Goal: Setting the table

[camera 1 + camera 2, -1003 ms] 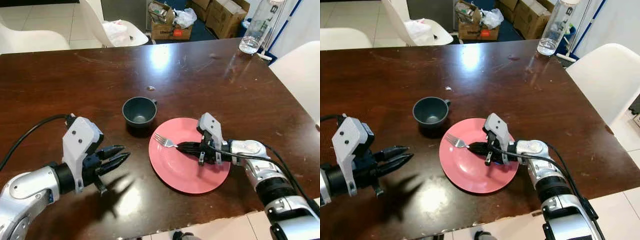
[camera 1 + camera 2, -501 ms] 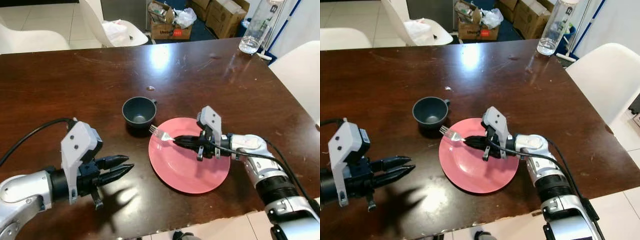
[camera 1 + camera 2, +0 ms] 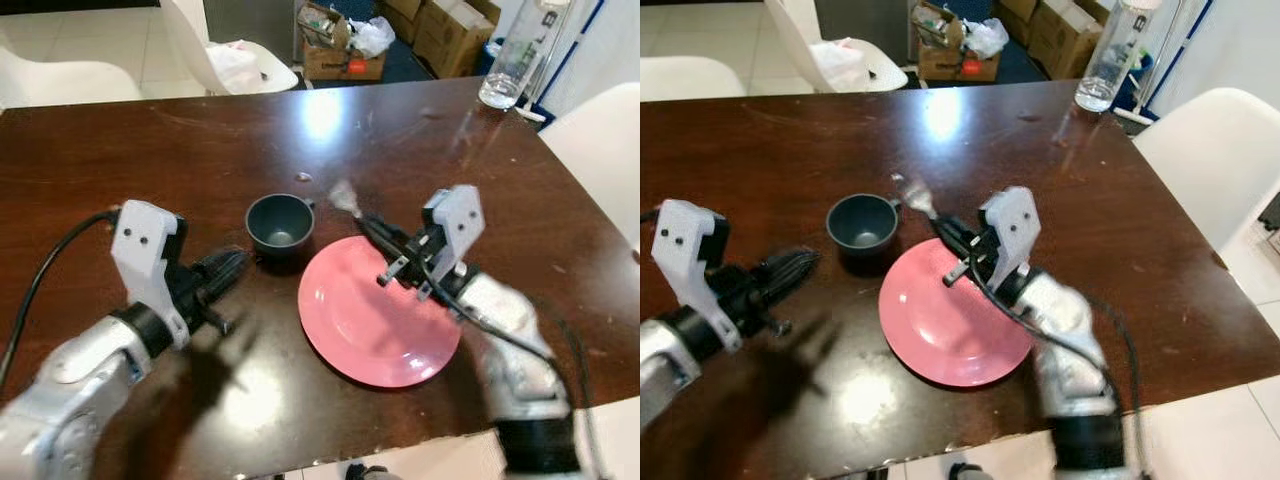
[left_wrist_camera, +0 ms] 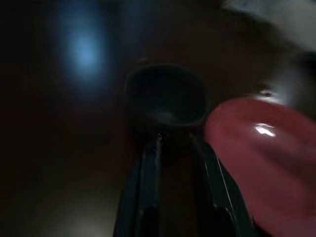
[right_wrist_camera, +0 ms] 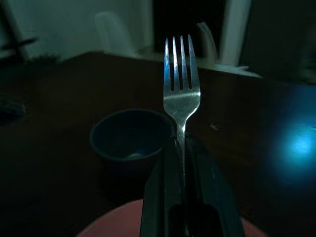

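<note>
A pink plate (image 3: 375, 315) lies on the dark wooden table (image 3: 150, 150), with a dark cup (image 3: 279, 222) just beyond its left rim. My right gripper (image 3: 368, 227) hovers over the plate's far edge, shut on a silver fork (image 3: 345, 196). The fork's tines point up and away, blurred by motion. In the right wrist view the fork (image 5: 181, 94) stands between the fingers (image 5: 160, 197), above the cup (image 5: 131, 136). My left gripper (image 3: 238, 260) sits low, just left of the cup, pointing at it. In the left wrist view its fingers (image 4: 145, 187) show a narrow gap with nothing between them.
A clear water bottle (image 3: 515, 55) stands at the table's far right corner. White chairs stand at the right side (image 3: 595, 140) and the far left (image 3: 60, 80). Cardboard boxes (image 3: 335, 45) sit on the floor beyond the table.
My right gripper has lifted the fork off the plate, up and toward the plate's far edge. My left gripper has moved in from the front left to beside the cup.
</note>
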Controlling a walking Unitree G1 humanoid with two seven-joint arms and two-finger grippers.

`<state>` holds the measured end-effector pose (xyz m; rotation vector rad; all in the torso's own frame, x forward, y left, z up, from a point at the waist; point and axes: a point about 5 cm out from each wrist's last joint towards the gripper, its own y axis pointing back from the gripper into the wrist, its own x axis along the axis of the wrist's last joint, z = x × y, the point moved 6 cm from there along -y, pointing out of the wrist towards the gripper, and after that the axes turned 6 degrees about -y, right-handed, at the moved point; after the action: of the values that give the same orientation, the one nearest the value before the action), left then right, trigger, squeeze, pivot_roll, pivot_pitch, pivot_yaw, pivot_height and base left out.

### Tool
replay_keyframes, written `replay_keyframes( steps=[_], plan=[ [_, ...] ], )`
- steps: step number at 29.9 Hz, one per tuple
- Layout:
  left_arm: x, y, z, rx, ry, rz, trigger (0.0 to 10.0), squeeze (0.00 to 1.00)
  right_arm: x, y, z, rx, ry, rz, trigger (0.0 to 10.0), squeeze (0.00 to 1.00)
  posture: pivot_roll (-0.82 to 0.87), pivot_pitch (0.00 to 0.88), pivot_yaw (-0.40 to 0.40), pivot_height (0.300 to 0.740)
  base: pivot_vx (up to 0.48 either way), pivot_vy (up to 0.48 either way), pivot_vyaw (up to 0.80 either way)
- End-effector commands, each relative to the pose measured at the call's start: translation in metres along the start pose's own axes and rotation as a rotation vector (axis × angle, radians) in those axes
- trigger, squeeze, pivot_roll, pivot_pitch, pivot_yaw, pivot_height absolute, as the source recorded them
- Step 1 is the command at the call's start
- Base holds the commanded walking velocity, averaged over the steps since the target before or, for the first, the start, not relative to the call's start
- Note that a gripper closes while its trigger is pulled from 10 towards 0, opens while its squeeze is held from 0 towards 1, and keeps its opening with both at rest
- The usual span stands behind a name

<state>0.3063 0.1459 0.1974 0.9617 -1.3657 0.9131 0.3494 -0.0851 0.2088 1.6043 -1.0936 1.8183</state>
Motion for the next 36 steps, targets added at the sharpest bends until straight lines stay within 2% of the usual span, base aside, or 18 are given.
replay_keyframes(
  steps=[1,5,9,10,14,17,18,25,36],
  plan=[
    [-0.017,-0.001,-0.016,0.157,-0.026,-0.041,10.0,0.0,0.0,0.008,0.006,-0.135,0.008,0.03,10.0,0.0,0.0,0.098,0.027,0.74,0.0,0.0,0.0],
    [-0.028,0.0,-0.023,0.266,-0.078,-0.045,10.0,0.0,-0.008,0.022,0.011,-0.284,-0.013,0.035,10.0,0.0,-0.02,0.075,0.016,0.74,0.0,0.0,0.0],
    [-0.036,0.001,-0.03,0.351,-0.03,-0.049,10.0,0.0,-0.031,0.038,0.015,-0.344,0.033,-0.041,10.0,0.0,-0.04,0.059,0.006,0.74,0.0,0.0,0.0],
    [-0.038,0.0,-0.03,0.364,-0.019,-0.048,10.0,0.0,-0.04,0.046,0.021,-0.393,0.024,-0.064,10.0,0.0,-0.04,0.052,0.002,0.74,0.0,0.0,0.0],
    [-0.041,-0.002,-0.028,0.377,-0.011,-0.049,10.0,0.0,-0.054,0.058,0.028,-0.46,0.014,-0.1,10.0,0.0,-0.04,0.047,0.0,0.74,0.0,0.0,0.0],
    [-0.049,-0.005,-0.021,0.365,-0.07,-0.055,10.0,0.0,-0.067,0.069,0.034,-0.552,0.001,-0.138,10.0,0.0,-0.05,0.037,0.01,0.74,0.0,0.0,0.0],
    [-0.051,-0.006,-0.021,0.365,-0.089,-0.05,10.0,0.0,-0.067,0.069,0.035,-0.574,0.001,-0.136,10.0,0.0,-0.05,0.032,0.018,0.74,0.0,0.0,0.0],
    [-0.053,-0.014,-0.022,0.359,-0.084,-0.042,10.0,0.0,-0.065,0.06,0.035,-0.576,0.003,-0.113,10.0,0.0,-0.05,0.019,0.037,0.74,0.0,0.0,0.0],
    [-0.054,-0.015,-0.019,0.35,-0.103,-0.021,10.0,0.0,-0.066,0.052,0.032,-0.571,0.008,-0.102,10.0,0.0,-0.04,0.014,0.037,0.74,-0.054,0.0,0.0]
  ],
)
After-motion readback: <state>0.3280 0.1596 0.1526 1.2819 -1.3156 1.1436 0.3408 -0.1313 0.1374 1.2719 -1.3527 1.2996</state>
